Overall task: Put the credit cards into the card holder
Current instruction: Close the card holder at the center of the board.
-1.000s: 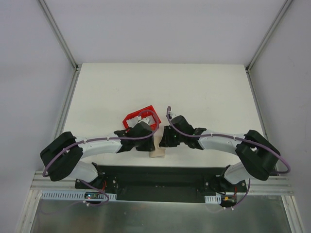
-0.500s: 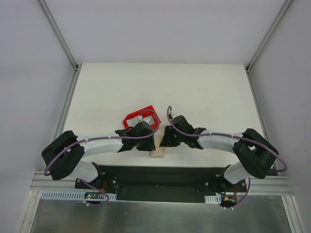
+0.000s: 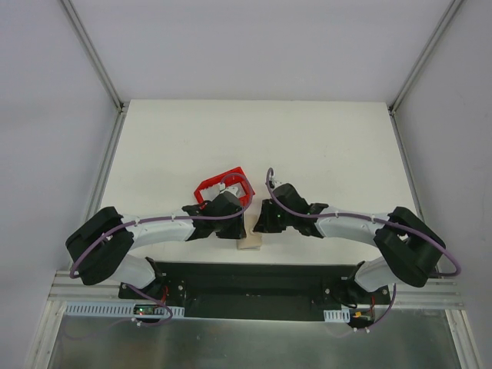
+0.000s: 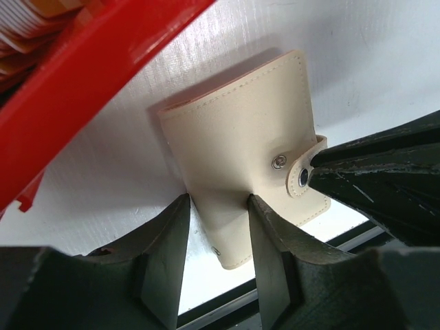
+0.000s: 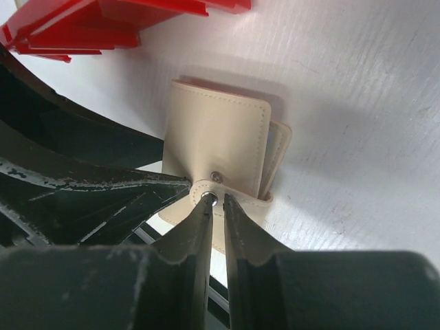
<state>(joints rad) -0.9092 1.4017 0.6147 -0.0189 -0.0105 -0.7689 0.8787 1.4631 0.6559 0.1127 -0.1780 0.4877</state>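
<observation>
The folded tan card holder (image 4: pixel 240 158) lay on the table (image 4: pixel 385 41) just on the arm-base side of the red bin (image 4: pixel 103 75). The left gripper (image 4: pixel 218 201) was spread part-way, its fingers apparently pinning the holder's far-from-bin end. The right gripper (image 5: pixel 216 201) was nearly pressed together, pinching the unsnapped tab (image 4: pixel 302 165). The holder looked light, soft and likely to slide, so that thin tab seemed the right place to pull while the body was held down.

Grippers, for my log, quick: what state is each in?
Left gripper: open, fingertips on the card holder.
Right gripper: shut on its snap tab.
</observation>
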